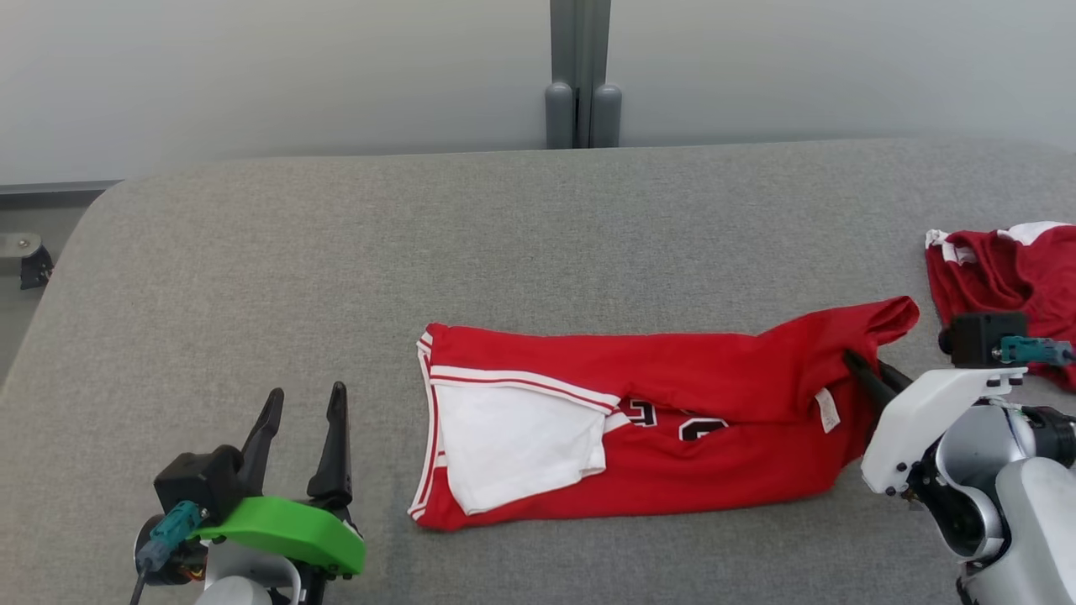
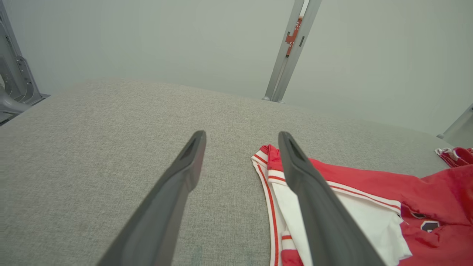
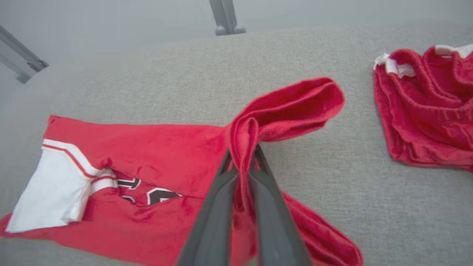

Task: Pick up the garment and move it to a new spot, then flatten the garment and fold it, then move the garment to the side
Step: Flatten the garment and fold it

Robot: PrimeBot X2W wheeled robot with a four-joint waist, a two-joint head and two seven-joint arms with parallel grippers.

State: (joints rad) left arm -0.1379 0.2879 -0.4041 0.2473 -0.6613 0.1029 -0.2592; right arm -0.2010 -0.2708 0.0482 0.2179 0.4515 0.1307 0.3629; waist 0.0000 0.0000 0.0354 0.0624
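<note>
The right gripper is clamped on a raised fold of the T-shirt. The shirt stretches away to the gripper's left, lying across the grey table with one white sleeve on top. To the gripper's right lies a second, darker red garment, making two garments in all. The left gripper, fingers apart and empty, is near the shirt's sleeve end, not touching it.

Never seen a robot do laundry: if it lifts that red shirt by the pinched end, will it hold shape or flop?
Probably flop: the shirt bunches and curls where the right gripper pinches it. Likely light, since a small pinch seems to raise that end. It may drag on the textured grey surface, not slide.
</note>
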